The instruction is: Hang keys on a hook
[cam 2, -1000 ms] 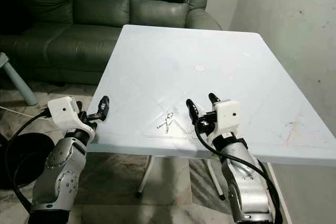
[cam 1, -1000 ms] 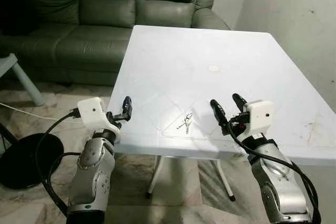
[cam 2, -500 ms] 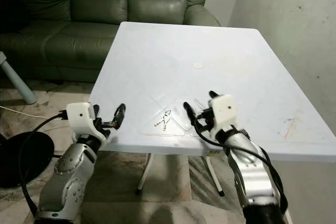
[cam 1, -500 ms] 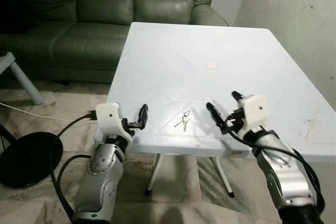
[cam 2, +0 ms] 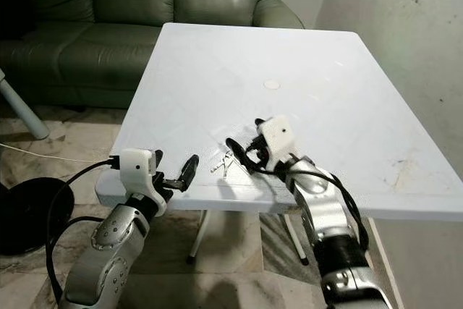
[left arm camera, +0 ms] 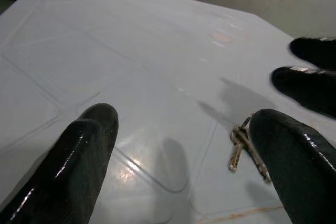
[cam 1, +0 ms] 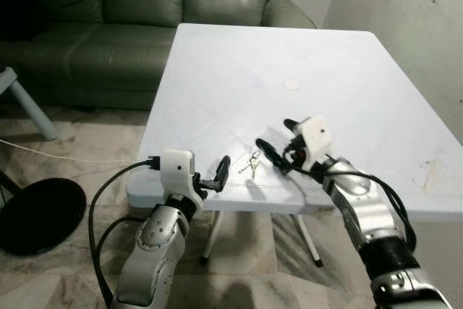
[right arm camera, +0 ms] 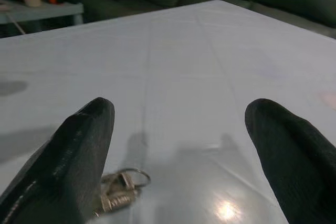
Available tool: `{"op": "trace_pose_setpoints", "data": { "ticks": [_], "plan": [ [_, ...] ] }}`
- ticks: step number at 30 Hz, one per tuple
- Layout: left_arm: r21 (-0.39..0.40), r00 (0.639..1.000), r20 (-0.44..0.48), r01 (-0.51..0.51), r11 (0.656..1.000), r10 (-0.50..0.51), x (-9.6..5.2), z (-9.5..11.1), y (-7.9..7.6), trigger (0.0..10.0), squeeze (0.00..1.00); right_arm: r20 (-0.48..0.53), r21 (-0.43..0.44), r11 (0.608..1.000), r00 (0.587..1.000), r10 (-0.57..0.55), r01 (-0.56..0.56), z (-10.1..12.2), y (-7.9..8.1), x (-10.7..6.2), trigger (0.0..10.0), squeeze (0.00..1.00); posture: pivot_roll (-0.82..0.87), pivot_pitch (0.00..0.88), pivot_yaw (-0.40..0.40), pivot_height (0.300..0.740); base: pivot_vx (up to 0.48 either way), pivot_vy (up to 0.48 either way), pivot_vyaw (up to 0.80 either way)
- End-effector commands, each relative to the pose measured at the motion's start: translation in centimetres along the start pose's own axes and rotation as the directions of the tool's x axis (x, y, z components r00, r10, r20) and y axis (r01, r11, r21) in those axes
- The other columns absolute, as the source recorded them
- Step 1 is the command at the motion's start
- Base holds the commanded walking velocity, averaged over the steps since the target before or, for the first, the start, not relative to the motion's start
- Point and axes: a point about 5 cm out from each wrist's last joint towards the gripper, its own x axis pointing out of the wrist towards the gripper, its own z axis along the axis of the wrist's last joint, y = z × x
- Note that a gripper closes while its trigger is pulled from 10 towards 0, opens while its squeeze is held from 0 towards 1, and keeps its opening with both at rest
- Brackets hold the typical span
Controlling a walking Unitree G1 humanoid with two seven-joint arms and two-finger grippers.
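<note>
2 grippers flank the keys [cam 1: 253, 165], which lie flat near the table [cam 1: 347, 85] front edge. Left gripper [cam 1: 220, 175], fingers spread, hovers at the keys' 8 o'clock. Right gripper [cam 1: 278, 144], also spread, sits just beside them at 3 o'clock. It should probably lower until both fingers straddle the ring, then pinch. No hook or readable writing is visible.

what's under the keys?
The keys lie flat on the bare white table, near its front edge, between the open right gripper and left gripper. Whatever is directly beneath them is covered.
</note>
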Motion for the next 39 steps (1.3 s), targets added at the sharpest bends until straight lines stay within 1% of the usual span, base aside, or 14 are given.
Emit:
{"op": "trace_pose_setpoints", "data": {
  "ticks": [1,5,9,16,17,18,19,20,21,22,25,33,35,39],
  "plan": [
    [0.001,1.000,-0.003,0.020,1.000,-0.020,-0.2,0.1,-0.6,10.0,0.00,0.003,0.017,0.999,0.999,0.039,-0.039,0.0,0.5,0.9,10.0,0.00,0.04,0.101,-0.062,0.732,0.000,0.000,0.00],
    [0.003,1.000,-0.007,0.020,1.000,-0.020,-0.3,0.0,-0.7,10.0,0.00,-0.020,0.015,0.999,0.999,0.050,-0.050,-0.4,1.1,1.7,10.0,0.00,0.04,0.102,-0.061,0.732,0.000,0.000,0.00],
    [0.001,1.000,-0.008,0.019,1.000,-0.019,-0.3,0.1,-0.7,10.0,0.00,-0.035,0.006,0.998,0.997,0.066,-0.066,-0.7,1.5,2.0,10.0,0.00,0.05,0.105,-0.063,0.732,0.000,0.000,0.00],
    [-0.003,1.000,-0.015,0.014,1.000,-0.014,-0.6,0.0,-0.7,10.0,0.00,-0.081,-0.027,0.996,0.993,0.081,-0.083,-1.8,1.9,2.1,10.0,0.00,0.05,0.112,-0.064,0.732,0.000,0.000,0.00],
    [-0.003,1.000,-0.016,0.012,1.000,-0.012,-0.7,0.0,-0.7,10.0,0.00,-0.093,-0.043,0.995,0.992,0.082,-0.086,-2.0,2.0,2.1,10.0,0.00,0.05,0.113,-0.065,0.732,0.000,0.000,0.00],
    [-0.003,1.000,-0.016,0.011,1.000,-0.011,-0.7,0.0,-0.7,10.0,0.00,-0.094,-0.024,0.995,0.991,0.098,-0.101,-2.2,2.1,2.0,4.4,0.00,0.05,0.114,-0.065,0.732,0.000,0.000,0.00],
    [-0.004,1.000,-0.015,0.010,1.000,-0.010,-0.7,0.0,-0.7,10.0,0.00,-0.090,-0.025,0.994,0.991,0.102,-0.105,-2.2,2.1,1.9,2.9,0.00,0.05,0.114,-0.065,0.732,0.000,0.000,0.00],
    [-0.005,1.000,-0.016,0.008,1.000,-0.009,-0.7,0.0,-0.6,10.0,0.00,-0.094,-0.002,0.993,0.988,0.120,-0.121,-2.4,2.1,1.9,2.2,0.00,0.05,0.114,-0.064,0.732,0.000,0.000,0.00],
    [-0.005,1.000,-0.016,0.008,1.000,-0.008,-0.7,0.0,-0.6,10.0,0.00,-0.090,0.002,0.991,0.987,0.134,-0.135,-2.4,2.2,1.8,0.0,0.00,0.05,0.115,-0.064,0.732,0.000,0.000,0.00],
    [-0.005,1.000,-0.017,0.007,1.000,-0.007,-0.7,0.0,-0.6,10.0,0.00,-0.085,0.003,0.989,0.986,0.145,-0.145,-2.4,2.3,1.8,0.0,0.00,0.05,0.115,-0.064,0.732,0.000,0.000,0.00],
    [-0.007,1.000,-0.018,0.006,1.000,-0.006,-0.8,0.0,-0.6,10.0,0.00,-0.116,0.002,0.990,0.984,0.138,-0.138,-2.9,2.3,1.7,0.0,0.00,0.05,0.117,-0.062,0.732,0.000,0.000,0.00],
    [-0.008,1.000,-0.021,0.001,1.000,-0.001,-0.8,0.0,-0.6,10.0,0.00,-0.093,-0.023,0.990,0.987,0.134,-0.137,-2.8,1.9,1.5,0.0,0.00,0.05,0.123,-0.061,0.732,0.000,0.000,0.00],
    [-0.009,1.000,-0.022,0.000,1.000,0.000,-0.8,0.0,-0.6,10.0,0.00,-0.098,-0.005,0.991,0.987,0.131,-0.132,-2.8,1.7,1.5,0.0,0.00,0.05,0.123,-0.062,0.732,0.000,0.000,0.00],
    [-0.010,1.000,-0.023,-0.001,1.000,0.001,-0.8,0.0,-0.6,10.0,0.00,-0.087,-0.005,0.992,0.988,0.127,-0.128,-2.7,1.6,1.5,0.0,0.00,0.05,0.123,-0.062,0.732,0.000,0.000,0.00]
  ]
}}
